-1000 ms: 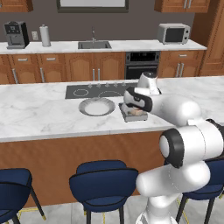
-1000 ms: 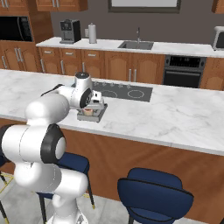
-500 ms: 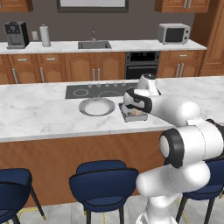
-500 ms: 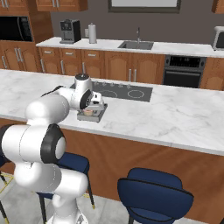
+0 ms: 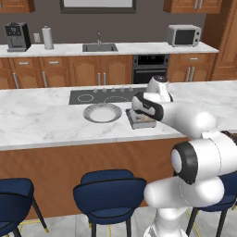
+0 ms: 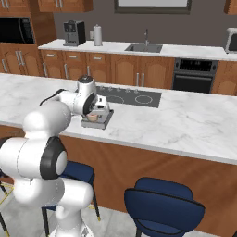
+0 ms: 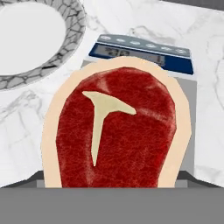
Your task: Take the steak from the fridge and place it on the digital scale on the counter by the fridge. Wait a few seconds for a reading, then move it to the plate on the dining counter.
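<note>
Steak [image 7: 118, 133] is seen lying on the digital scale [image 7: 186, 109], whose blue display strip shows beyond the meat in the hand view, with the plate [image 7: 70, 48] just beside the scale on the dining counter [image 7: 26, 127]. Compared with the pictures of a second and half a second ago, the arm is changed in pose: its elbow and forearm are sunk and shifted back, while the hand is kept over the scale, and scale and plate are found in the same spots in both base views. From the left base view the gripper [image 5: 144, 115] is seen low over the scale [image 5: 141, 121], the plate [image 5: 102, 112] close on its left. From the right base view the steak [image 6: 93, 117] is made out as a small pale-and-red patch on the scale [image 6: 102, 121] under the hand. The fingers are clenched on the meat. The hand's stay over the scale is judged to be the wait for a reading. The weighing step is taken as nearly done; the short carry across to the plate is what is left.
</note>
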Available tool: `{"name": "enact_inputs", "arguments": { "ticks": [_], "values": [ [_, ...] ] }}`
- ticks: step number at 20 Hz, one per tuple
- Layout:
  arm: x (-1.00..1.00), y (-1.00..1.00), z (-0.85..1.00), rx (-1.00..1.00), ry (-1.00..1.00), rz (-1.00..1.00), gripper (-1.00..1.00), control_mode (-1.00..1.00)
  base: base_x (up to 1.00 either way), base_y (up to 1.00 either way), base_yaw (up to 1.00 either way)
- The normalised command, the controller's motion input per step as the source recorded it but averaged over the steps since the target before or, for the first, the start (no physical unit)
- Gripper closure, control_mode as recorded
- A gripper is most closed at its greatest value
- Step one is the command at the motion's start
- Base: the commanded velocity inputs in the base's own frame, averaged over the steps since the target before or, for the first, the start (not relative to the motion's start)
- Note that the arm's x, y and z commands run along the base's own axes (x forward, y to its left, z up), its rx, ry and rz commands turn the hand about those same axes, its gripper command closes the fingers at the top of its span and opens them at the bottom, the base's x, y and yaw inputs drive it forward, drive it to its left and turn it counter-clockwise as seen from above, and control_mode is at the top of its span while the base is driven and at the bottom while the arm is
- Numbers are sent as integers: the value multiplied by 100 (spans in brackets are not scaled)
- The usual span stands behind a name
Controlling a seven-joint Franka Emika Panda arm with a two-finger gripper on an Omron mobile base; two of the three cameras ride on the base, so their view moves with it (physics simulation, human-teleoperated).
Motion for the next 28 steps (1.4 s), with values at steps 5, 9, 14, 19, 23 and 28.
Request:
{"name": "enact_inputs", "arguments": {
  "ticks": [5, 9, 14, 19, 23, 28],
  "values": [
    [-42, 51, 76, 0, -19, 0, 100, -100, 0, 0, 0],
    [-9, 78, 50, 0, -11, 0, 100, -100, 0, 0, 0],
    [27, 68, 11, 0, -1, 0, 100, -100, 0, 0, 0],
    [82, 37, -7, 0, 4, 6, 100, -100, 0, 0, 0],
    [85, 22, -7, 0, 12, 11, 100, -100, 0, 0, 0],
    [33, 22, -11, -4, 15, 3, 100, -100, 0, 0, 0]
  ]
}}
